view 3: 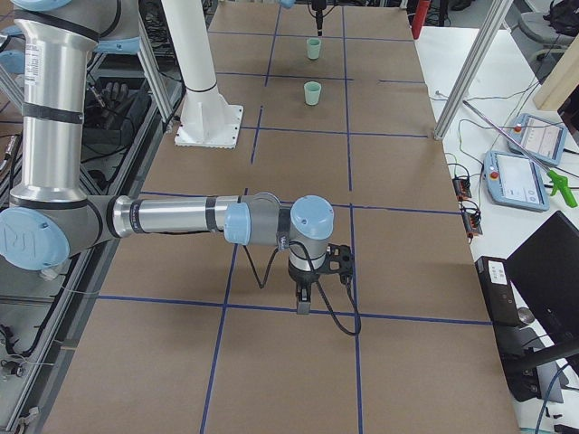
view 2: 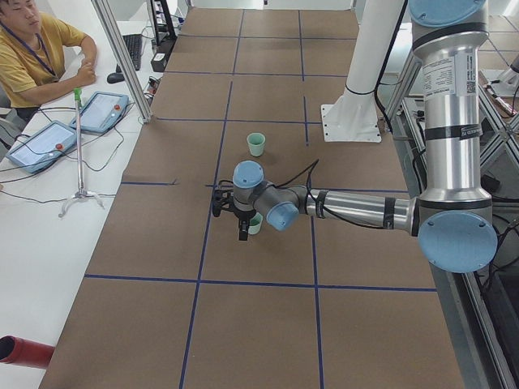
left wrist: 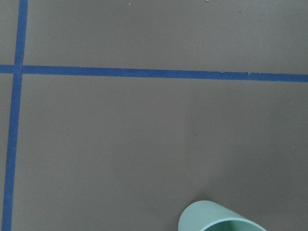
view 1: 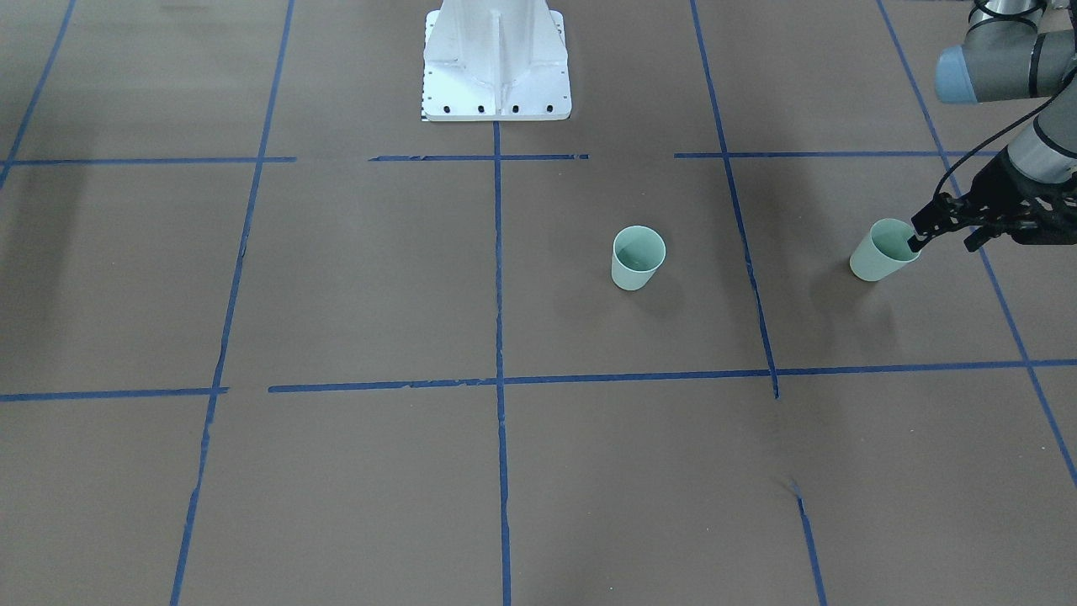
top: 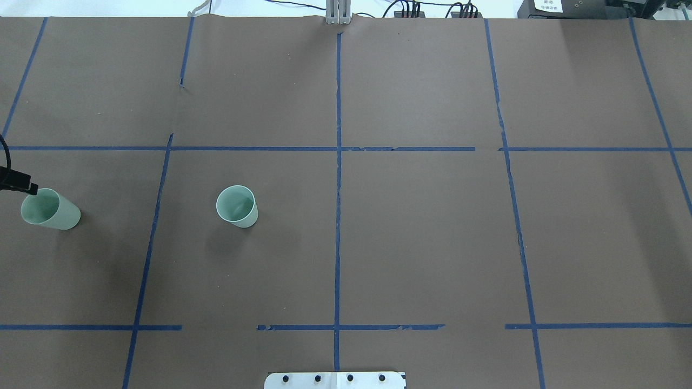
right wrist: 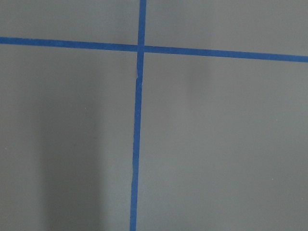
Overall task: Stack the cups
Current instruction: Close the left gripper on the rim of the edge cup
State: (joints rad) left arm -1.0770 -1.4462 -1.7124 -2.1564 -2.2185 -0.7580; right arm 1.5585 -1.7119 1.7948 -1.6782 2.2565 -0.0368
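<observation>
Left tool (view 1: 944, 242) hangs at the rim of the outer cup (view 1: 875, 257) with its jaws spread wide. One finger (view 1: 914, 244) reaches over the cup's mouth and the other sits outside the wall, apart from it, so the tool grips nothing. I cannot tell whether the inner finger touches the rim. This cup stands mouth up on the table (view 1: 336, 295), well in from the table's edge on the robot's left. From the left wrist camera only an arc of its rim shows, at the bottom of the view.

The inner cup (view 1: 638, 261) also stands upright and mouth up, well apart from the first, in the left half of the table, between the outer cup and the blue tape line (view 1: 498, 295) down the table's middle. Both cups sit about equally far from the robot's edge of the table, in front of the white base plate (view 1: 496, 59).

The right tool (view 3: 308, 289) hovers over the table toward the right edge, well apart from both cups. It shows only from the side, so I cannot tell how its jaws stand. Its wrist camera sees only table and crossing tape.
</observation>
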